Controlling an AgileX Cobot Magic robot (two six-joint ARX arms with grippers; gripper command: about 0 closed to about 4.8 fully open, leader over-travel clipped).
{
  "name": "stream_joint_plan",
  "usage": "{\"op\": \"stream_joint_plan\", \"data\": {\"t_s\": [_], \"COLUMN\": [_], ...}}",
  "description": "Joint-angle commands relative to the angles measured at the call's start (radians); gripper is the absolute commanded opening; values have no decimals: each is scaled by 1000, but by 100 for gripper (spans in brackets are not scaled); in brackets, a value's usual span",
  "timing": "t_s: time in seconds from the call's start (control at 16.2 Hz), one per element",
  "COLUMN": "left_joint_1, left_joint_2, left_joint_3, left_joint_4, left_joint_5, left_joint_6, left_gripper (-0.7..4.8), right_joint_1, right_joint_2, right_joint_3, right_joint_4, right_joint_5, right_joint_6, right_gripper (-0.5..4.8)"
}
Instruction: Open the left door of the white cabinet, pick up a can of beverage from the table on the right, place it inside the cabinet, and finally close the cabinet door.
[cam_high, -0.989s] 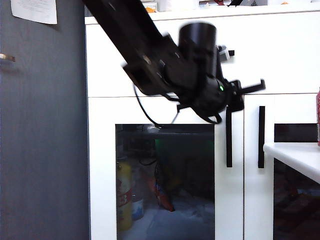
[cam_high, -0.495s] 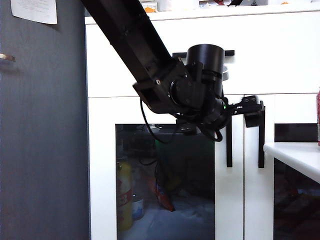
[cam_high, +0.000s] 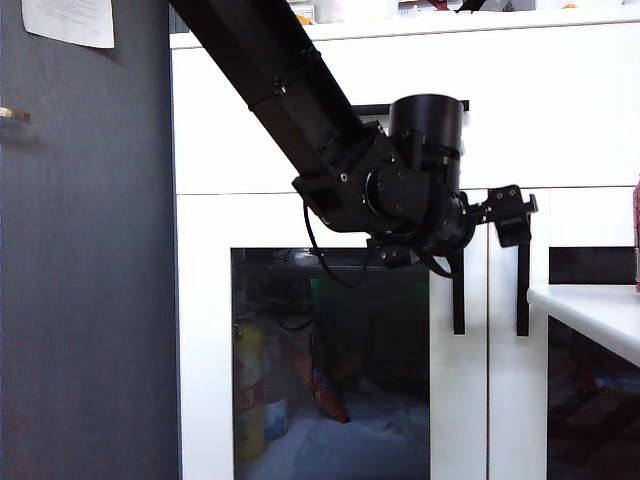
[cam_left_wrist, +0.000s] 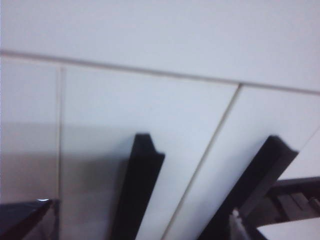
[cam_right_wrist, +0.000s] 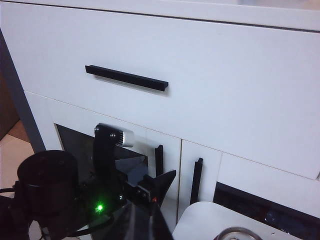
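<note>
Your left hand (cam_high: 505, 215), fingers apart, hovers at the closed left door's (cam_high: 330, 340) black handle (cam_high: 458, 295); your right hand, out of view, is slightly open.

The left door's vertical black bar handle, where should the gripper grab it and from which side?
Probably the vertical black bar handle's midsection, approached head-on from the front: the bar stands off the white-framed dark-glass left door, so the open left gripper, now near its top, could straddle it.

Beside your workspace: a dark wall panel.
You see the dark grey wall panel (cam_high: 85, 260) carrying a white paper sheet (cam_high: 68, 20) and a small metal knob (cam_high: 14, 115).
</note>
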Motion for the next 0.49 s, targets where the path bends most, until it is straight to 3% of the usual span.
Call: {"op": "stream_joint_plan", "data": {"t_s": [0.06,0.25,0.37,0.49], "left_joint_1": [-2,-1,-1,-3], "left_joint_2": [18,24,24,24], "left_joint_3": [7,7,7,7], "left_joint_4": [5,14,53,65], "left_joint_5": [1,-1,1,21], "left_joint_6": [-2,-2,-1,-2], "left_gripper": [456,455,381,367], "right_joint_1": [0,0,1,1], "right_joint_2": [0,0,0,0], "right_joint_3": [3,3,3,3], "right_joint_4": [11,11,11,11], "right_joint_5": [2,50,61,65], "right_joint_6": [-25,-29,-34,-50], "right_gripper": [50,50,50,50]}}
